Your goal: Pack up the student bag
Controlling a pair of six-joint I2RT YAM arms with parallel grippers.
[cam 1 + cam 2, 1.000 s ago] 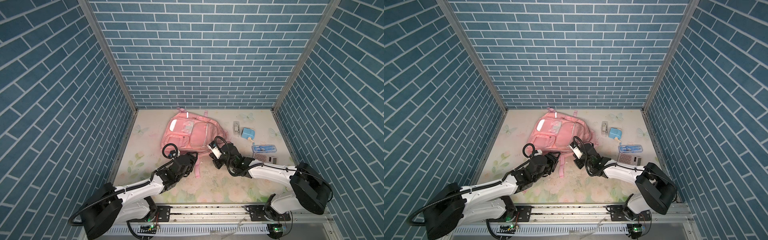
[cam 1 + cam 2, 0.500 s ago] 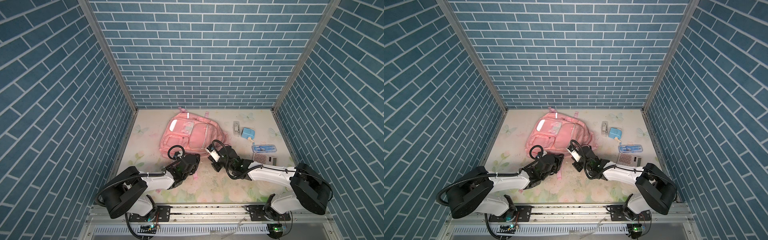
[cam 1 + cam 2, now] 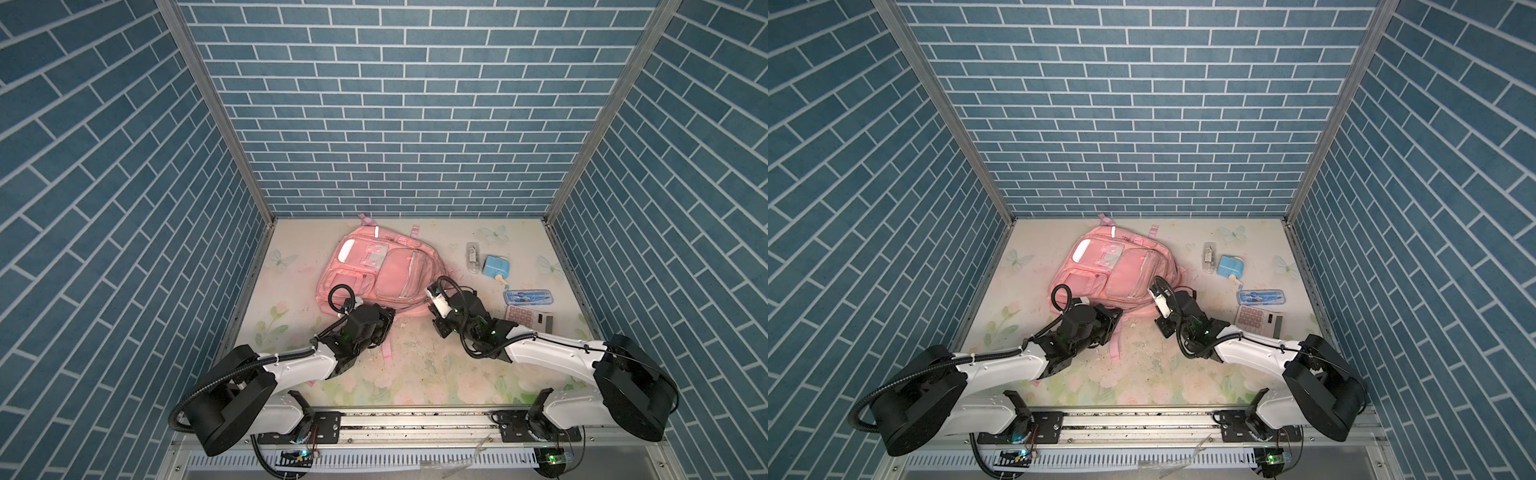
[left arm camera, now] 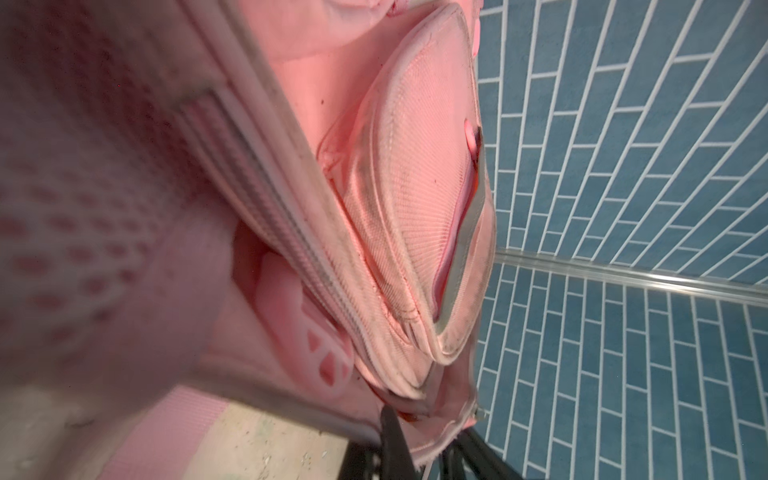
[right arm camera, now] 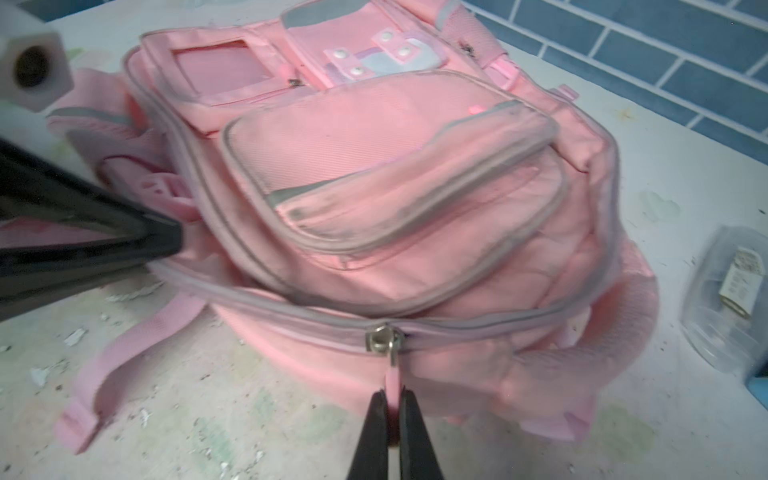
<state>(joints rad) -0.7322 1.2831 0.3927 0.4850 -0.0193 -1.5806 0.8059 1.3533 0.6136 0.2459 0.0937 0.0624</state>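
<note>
The student bag (image 3: 386, 270) (image 3: 1125, 270) is a pink backpack lying front-up at the middle back of the table. My left gripper (image 3: 388, 315) (image 3: 1119, 313) is at its near-left edge. In the left wrist view the left gripper (image 4: 428, 432) is shut on a fold of the bag's pink fabric rim (image 4: 440, 419). My right gripper (image 3: 430, 313) (image 3: 1158, 316) is at the near-right edge. In the right wrist view the right gripper (image 5: 392, 401) is shut on the pink zipper pull (image 5: 392, 380) below the metal slider (image 5: 384, 338).
Right of the bag lie a clear plastic box (image 3: 472, 257), a blue sharpener (image 3: 496, 268), a blue geometry case (image 3: 528, 297) and a calculator (image 3: 528, 318). A loose pink strap (image 3: 386, 353) trails toward the front. Blue brick walls enclose three sides.
My left gripper has stayed at the bag's near edge and shut on its fabric. The right gripper has kept its hold on the zipper pull and drifted slightly right.
</note>
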